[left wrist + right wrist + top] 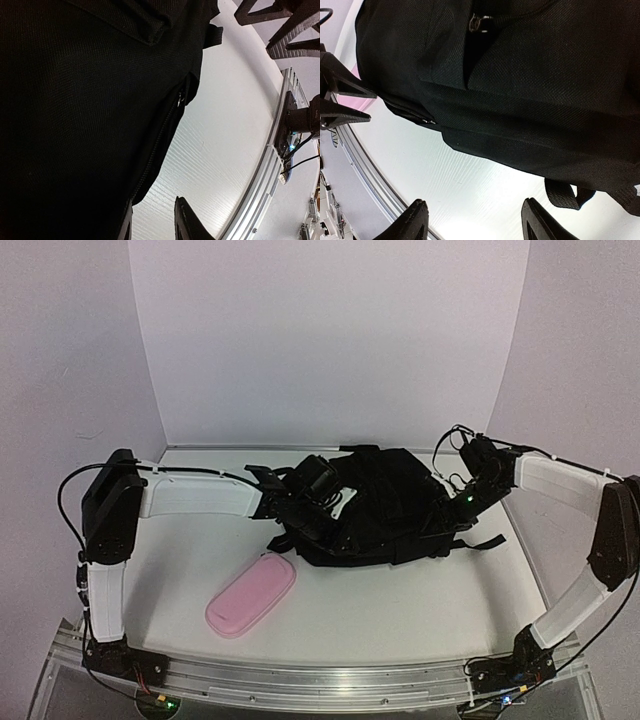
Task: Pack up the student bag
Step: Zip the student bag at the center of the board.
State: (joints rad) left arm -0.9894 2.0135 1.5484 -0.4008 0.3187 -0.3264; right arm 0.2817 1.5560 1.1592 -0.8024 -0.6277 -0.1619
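Note:
The student bag (385, 502) is a soft black backpack lying flat in the middle of the white table. My left gripper (300, 515) is at its front edge. In the left wrist view the black fabric (75, 115) and its zip (165, 127) fill the left side, and the left gripper (152, 224) stands narrowly open over bare table, one finger against the fabric's edge. My right gripper (445, 515) is at the bag's right edge. It (480, 220) is wide open and empty, short of the bag (530, 85). A pink pencil case (252, 595) lies in front, to the left.
An aluminium rail (320, 680) runs along the table's near edge. White walls (330, 340) close off the back and sides. A black strap (562, 192) trails from the bag's right side. The right wrist view catches the left gripper's fingers (340, 95) beyond the bag.

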